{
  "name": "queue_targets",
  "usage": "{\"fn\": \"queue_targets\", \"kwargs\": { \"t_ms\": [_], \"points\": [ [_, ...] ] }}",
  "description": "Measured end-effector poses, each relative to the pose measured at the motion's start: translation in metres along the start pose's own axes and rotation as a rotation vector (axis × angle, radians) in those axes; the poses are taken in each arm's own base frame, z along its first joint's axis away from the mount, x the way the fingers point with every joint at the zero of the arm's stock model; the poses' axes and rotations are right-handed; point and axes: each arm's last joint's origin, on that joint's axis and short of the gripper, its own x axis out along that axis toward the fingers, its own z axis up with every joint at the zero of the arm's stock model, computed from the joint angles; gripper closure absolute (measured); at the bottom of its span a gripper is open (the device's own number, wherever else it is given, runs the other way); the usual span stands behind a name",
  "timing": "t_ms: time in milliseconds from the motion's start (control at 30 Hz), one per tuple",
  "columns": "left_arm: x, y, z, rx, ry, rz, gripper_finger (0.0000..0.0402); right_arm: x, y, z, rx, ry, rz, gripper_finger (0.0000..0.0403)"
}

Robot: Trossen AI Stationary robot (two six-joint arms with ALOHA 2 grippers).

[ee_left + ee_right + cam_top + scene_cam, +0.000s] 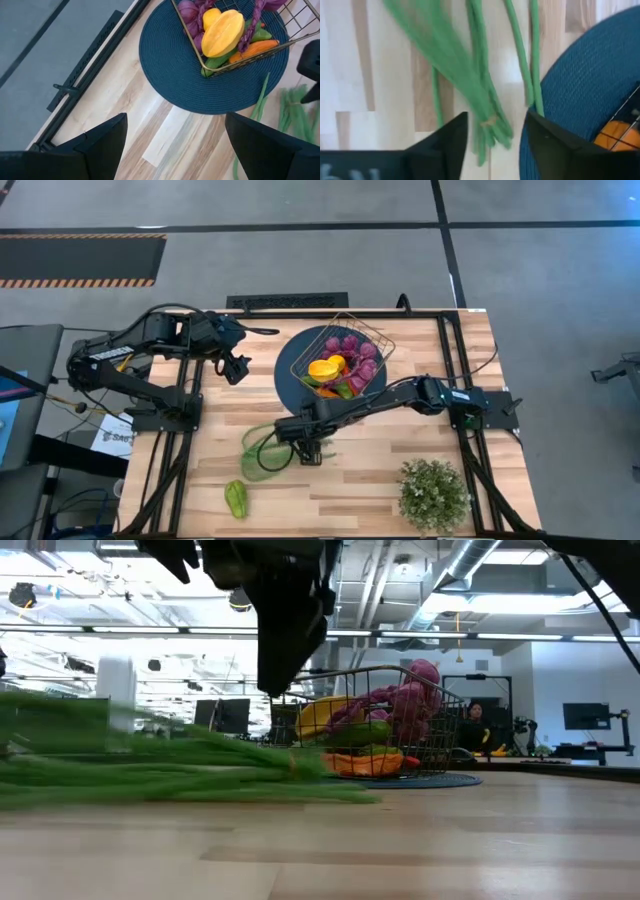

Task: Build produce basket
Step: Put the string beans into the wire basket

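The wire-mesh basket (384, 340) sits on a round dark blue plate (289, 376). It holds a braided string of purple onions (352, 348), a yellow lemon (223, 32), an orange carrot (256, 48) and a green piece (219, 61). Long green beans (262, 452) lie on the table near the plate's near-left rim. My right gripper (497, 126) is open above the beans' bunched end (487, 122), one finger on each side, not touching. My left gripper (237, 367) hovers open, left of the plate. A green pepper (236, 498) lies by the near edge.
A bushy potted plant (433, 492) stands at the near right of the table. Black frame rails (447, 350) run along both sides. Bare wood lies between the beans and the plant. A person (474, 720) sits far off in the room beyond the table.
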Motion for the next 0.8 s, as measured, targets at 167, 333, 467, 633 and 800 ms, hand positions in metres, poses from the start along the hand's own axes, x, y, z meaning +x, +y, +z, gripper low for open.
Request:
{"fn": "queue_targets", "kwargs": {
  "t_ms": [167, 333, 467, 633, 800],
  "points": [
    [0.000, 0.000, 0.000, 0.000, 0.000, 0.000, 0.0079, 0.004, -0.006, 0.000, -0.054, 0.006, -0.001, 0.0137],
    [0.000, 0.000, 0.000, 0.001, -0.001, 0.000, 0.0079, 0.005, -0.012, 0.009, -0.114, -0.069, 0.005, 0.0128],
    [0.000, 0.000, 0.000, 0.000, -0.001, 0.001, 0.0079, 0.006, -0.026, 0.016, -0.127, -0.113, 0.014, 0.0127],
    [0.000, 0.000, 0.000, 0.001, -0.001, 0.000, 0.0079, 0.008, -0.055, 0.021, -0.082, -0.116, 0.174, 0.0127],
    [0.000, 0.000, 0.000, 0.005, 0.000, 0.001, 0.0079, 0.009, -0.083, 0.024, -0.062, -0.127, 0.238, 0.0127]
  ]
}}
